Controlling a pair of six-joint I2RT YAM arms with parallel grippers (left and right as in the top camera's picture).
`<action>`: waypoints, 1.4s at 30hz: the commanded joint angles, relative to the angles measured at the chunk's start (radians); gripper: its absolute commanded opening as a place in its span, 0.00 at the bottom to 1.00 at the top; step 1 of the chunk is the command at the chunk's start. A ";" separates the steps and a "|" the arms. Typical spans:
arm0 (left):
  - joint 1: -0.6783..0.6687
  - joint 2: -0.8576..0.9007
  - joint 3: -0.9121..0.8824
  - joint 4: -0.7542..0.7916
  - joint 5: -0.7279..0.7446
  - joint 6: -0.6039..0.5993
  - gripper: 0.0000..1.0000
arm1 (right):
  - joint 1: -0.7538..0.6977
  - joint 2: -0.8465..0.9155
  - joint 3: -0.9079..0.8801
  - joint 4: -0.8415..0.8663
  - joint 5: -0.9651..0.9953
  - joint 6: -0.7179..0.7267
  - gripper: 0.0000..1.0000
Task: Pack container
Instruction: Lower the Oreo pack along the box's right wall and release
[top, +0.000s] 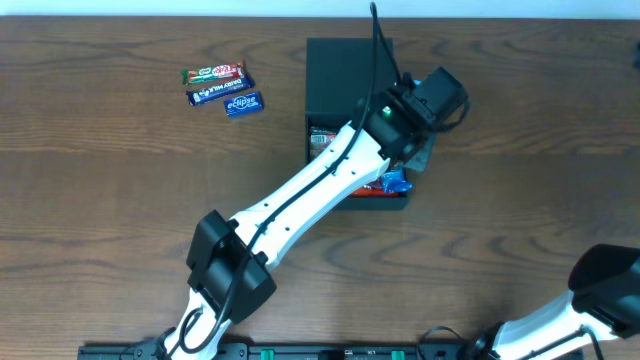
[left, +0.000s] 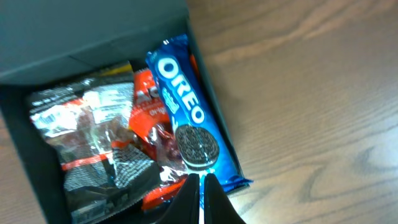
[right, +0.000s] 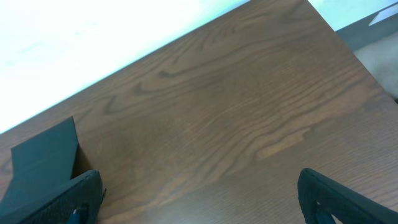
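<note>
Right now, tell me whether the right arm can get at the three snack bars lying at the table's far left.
Probably not: the three snack bars lie far across, with the left arm stretched between.

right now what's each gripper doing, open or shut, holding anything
Left gripper: shut, empty, over the blue Oreo packet in the dark square cardboard box.
Right gripper: open, empty.

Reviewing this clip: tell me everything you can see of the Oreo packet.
The Oreo packet is a long, glossy blue wrapper with white OREO lettering and a printed cookie. It lies inside the container, along its right wall, beside red and clear snack bags. Its near end pokes past the box edge. The left tool sits right above that end, fingers nearly together; whether they pinch the wrapper cannot be told.
</note>
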 joint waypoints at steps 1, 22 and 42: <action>-0.004 0.041 -0.011 -0.018 0.053 0.031 0.06 | -0.008 0.009 -0.006 -0.001 -0.011 0.014 0.99; -0.005 0.070 -0.144 0.003 0.172 0.155 0.06 | -0.008 0.009 -0.013 0.000 -0.011 0.013 0.99; -0.003 0.043 -0.127 0.047 0.179 0.215 0.05 | -0.008 0.009 -0.013 0.000 -0.011 0.013 0.99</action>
